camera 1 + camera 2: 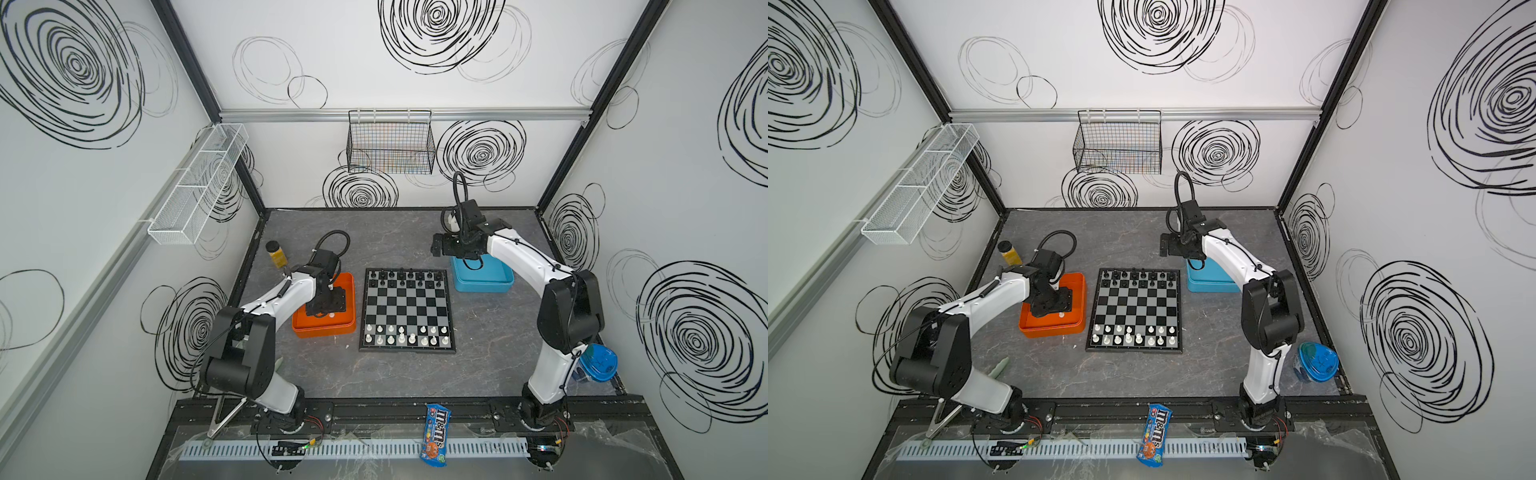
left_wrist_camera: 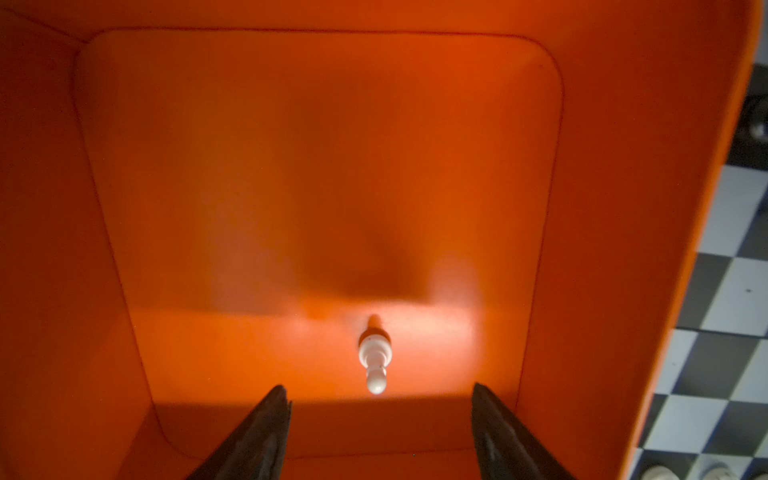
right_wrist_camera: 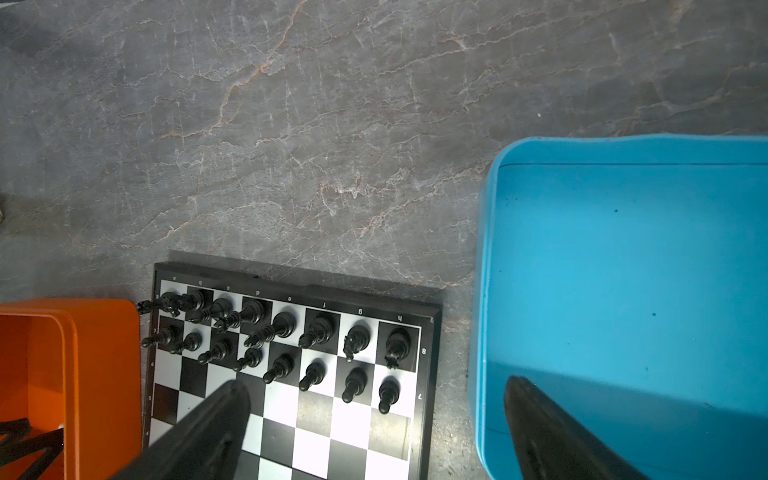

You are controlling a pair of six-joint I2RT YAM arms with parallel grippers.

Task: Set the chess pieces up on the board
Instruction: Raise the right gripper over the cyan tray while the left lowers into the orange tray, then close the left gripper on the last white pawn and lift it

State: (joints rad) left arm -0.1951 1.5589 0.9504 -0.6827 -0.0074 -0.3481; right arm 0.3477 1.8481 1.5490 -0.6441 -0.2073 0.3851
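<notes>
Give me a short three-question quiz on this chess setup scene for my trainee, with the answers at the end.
1. True or false: the right gripper is shut.
2. The lone white piece off the board sits in: A) the orange tray, B) the blue tray, C) on the bare table.
3. Which gripper reaches down into the orange tray?
Key: 1 false, its fingers stand wide apart; 2 A; 3 the left gripper.
</notes>
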